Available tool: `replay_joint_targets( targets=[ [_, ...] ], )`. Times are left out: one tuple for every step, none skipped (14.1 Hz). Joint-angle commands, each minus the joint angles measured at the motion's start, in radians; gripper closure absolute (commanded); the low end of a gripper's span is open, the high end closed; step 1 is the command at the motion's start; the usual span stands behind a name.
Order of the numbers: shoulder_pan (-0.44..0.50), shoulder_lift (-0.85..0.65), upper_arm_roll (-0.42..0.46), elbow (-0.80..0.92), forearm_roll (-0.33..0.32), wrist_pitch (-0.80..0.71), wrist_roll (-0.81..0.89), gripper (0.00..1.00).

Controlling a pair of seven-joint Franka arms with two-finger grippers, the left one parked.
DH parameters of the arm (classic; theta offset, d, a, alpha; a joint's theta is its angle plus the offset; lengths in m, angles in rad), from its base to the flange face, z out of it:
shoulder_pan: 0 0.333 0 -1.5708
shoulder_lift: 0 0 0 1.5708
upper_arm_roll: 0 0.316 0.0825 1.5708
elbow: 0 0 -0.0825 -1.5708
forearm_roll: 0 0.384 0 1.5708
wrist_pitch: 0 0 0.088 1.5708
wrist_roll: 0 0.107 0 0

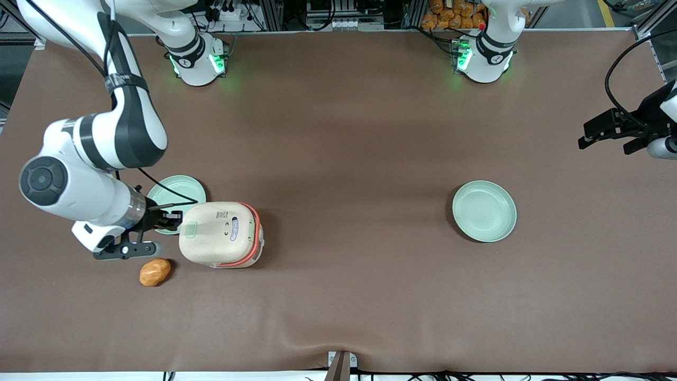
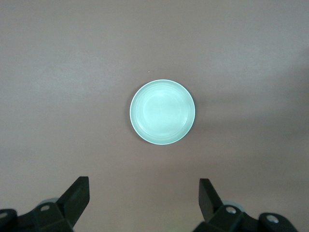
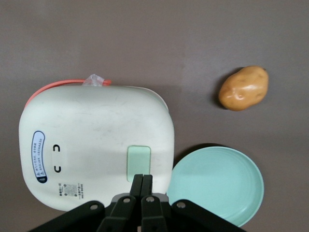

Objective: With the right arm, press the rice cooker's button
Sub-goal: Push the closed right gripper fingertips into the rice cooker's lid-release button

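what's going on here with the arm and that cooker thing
The right arm has brought its gripper, fingers shut together, to the edge of the rice cooker, at the pale green button on its closed lid. A green plate sits beside the cooker, and a potato lies nearby.

Rice cooker [image 3: 96, 145] smooth cream plastic; tabletop [image 1: 359, 132] matt brown.
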Motion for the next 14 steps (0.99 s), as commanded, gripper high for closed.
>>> replay_joint_targets(
  targets=[
    [0.006,0.017,-0.006,0.001,0.046,0.007,-0.012,0.98],
    [0.009,0.023,-0.006,0.001,0.046,0.005,-0.012,0.98],
    [0.012,0.027,-0.006,-0.001,0.046,0.004,-0.011,0.98],
    [0.019,0.030,-0.006,-0.008,0.045,0.005,-0.012,0.98],
    [0.020,0.030,-0.006,-0.017,0.046,0.007,-0.014,0.98],
    [0.020,0.033,-0.006,-0.019,0.045,0.008,-0.014,0.98],
    [0.018,0.040,-0.006,-0.021,0.045,0.007,-0.014,0.98],
    [0.018,0.041,-0.006,-0.030,0.045,0.008,-0.014,0.98],
    [0.018,0.043,-0.006,-0.037,0.046,0.010,-0.014,0.98],
    [0.018,0.044,-0.006,-0.040,0.046,0.011,-0.014,0.98],
    [0.015,0.049,-0.006,-0.041,0.046,0.011,-0.014,0.98],
    [0.012,0.050,-0.006,-0.041,0.046,0.011,-0.014,0.98],
    [0.012,0.052,-0.006,-0.041,0.046,0.011,-0.014,0.98],
    [0.010,0.055,-0.006,-0.041,0.046,0.011,-0.014,0.98]
  ],
)
